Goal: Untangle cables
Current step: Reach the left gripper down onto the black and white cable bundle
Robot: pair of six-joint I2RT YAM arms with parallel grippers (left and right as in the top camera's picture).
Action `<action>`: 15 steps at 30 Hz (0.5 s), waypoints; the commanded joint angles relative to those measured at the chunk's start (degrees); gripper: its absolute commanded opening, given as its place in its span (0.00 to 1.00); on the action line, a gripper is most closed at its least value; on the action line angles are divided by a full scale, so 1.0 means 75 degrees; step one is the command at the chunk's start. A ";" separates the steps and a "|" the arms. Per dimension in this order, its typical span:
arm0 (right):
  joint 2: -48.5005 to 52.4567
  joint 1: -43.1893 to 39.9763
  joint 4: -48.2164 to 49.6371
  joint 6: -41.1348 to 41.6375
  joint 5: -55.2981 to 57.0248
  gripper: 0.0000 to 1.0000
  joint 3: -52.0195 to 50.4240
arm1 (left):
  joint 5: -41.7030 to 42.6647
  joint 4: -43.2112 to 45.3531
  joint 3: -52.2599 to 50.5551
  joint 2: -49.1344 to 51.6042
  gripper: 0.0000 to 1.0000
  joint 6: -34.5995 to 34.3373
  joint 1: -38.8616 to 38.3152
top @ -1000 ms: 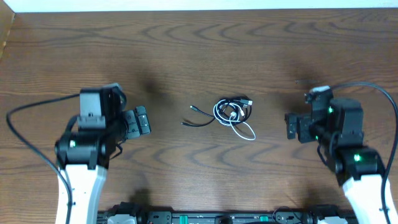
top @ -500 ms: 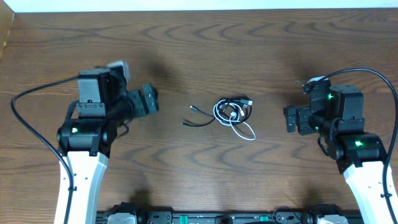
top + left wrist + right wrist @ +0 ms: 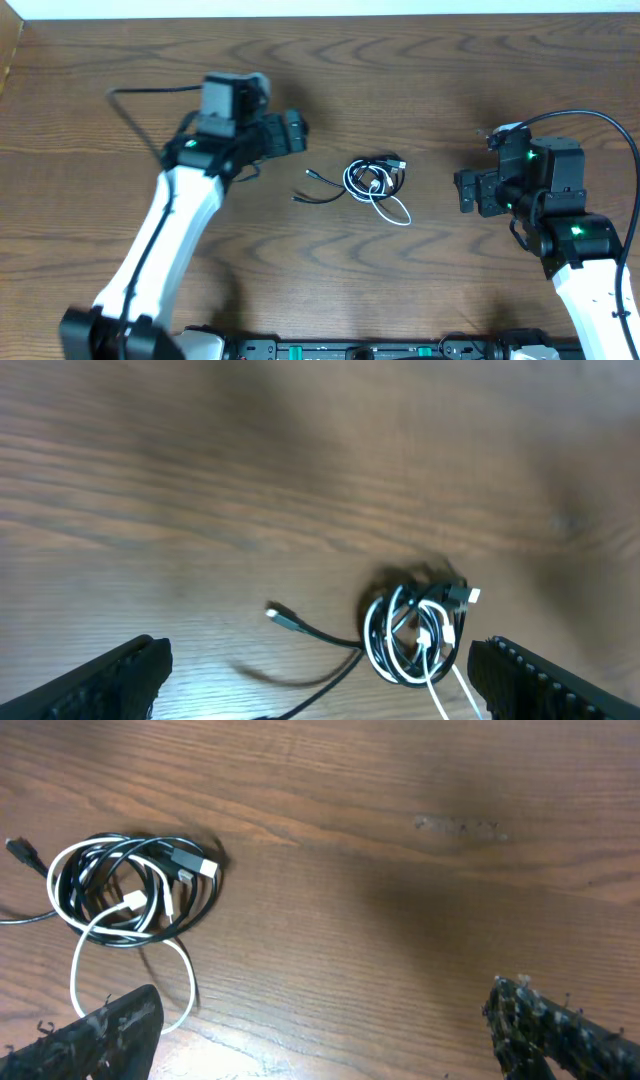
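Hovering over a wooden desk (image 3: 450, 80), both arms have wide-open end effectors, and the tangled cables (image 3: 375, 180) lie between them, touched by neither.

The left arm (image 3: 170, 230) reaches in at an angle, and the left end effector (image 3: 297, 133) has its jaws spread with nothing held. The right arm (image 3: 580, 250) is bent, and the right end effector (image 3: 463, 192) is also spread and holds nothing. The cables are apart from both end effectors. The left wrist view shows the bundle (image 3: 415, 635) ahead of the fingers (image 3: 110, 680), toward the right-hand one. The right wrist view shows the bundle (image 3: 130, 890) ahead of the end effector, on its left-finger side. Black cords are coiled in loops with a white cable (image 3: 85, 970) threaded through, its loop sticking out of the coil. Two loose black tails with small plugs point out on the left end effector's side.
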 commanded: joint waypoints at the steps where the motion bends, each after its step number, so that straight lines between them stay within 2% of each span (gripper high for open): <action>1: 0.0000 -0.0052 -0.0009 0.0154 -0.0067 0.99 0.0163 | -0.0093 -0.0006 0.0192 0.0720 1.00 0.0052 -0.0428; 8: 0.0003 -0.0052 -0.0009 0.0329 -0.0067 0.99 0.0163 | -0.0090 0.0440 0.0192 0.2238 0.96 0.0050 -0.1349; 15: 0.0000 -0.0052 -0.0079 0.0326 -0.0067 0.99 0.0160 | -0.0087 0.0886 0.0192 0.3174 0.83 0.0047 -0.2020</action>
